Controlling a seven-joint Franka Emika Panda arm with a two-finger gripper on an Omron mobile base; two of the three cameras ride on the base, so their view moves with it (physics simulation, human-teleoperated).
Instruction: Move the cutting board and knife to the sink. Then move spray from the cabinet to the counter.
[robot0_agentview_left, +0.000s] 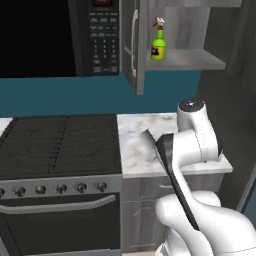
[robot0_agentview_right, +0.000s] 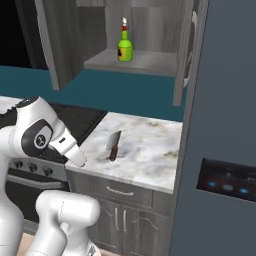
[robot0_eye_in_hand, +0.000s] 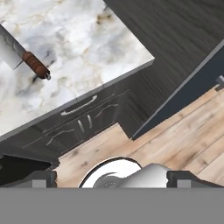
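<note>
The claw (robot0_eye_in_hand: 111, 178) is fully open and holds nothing, its fingertips (robot0_eye_in_hand: 41, 178) set wide apart above the floor (robot0_eye_in_hand: 175, 135). The knife (robot0_agentview_right: 114, 144) lies flat on the tabletop (robot0_agentview_right: 150, 150). Beyond, the spray (robot0_agentview_right: 125, 46) stands upright on the shelf of the open cabinet (robot0_agentview_right: 145, 62).

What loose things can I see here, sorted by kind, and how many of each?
Knives: 1, the knife on the counter
Spray bottles: 1, the spray on the cabinet shelf
Total: 2
</note>
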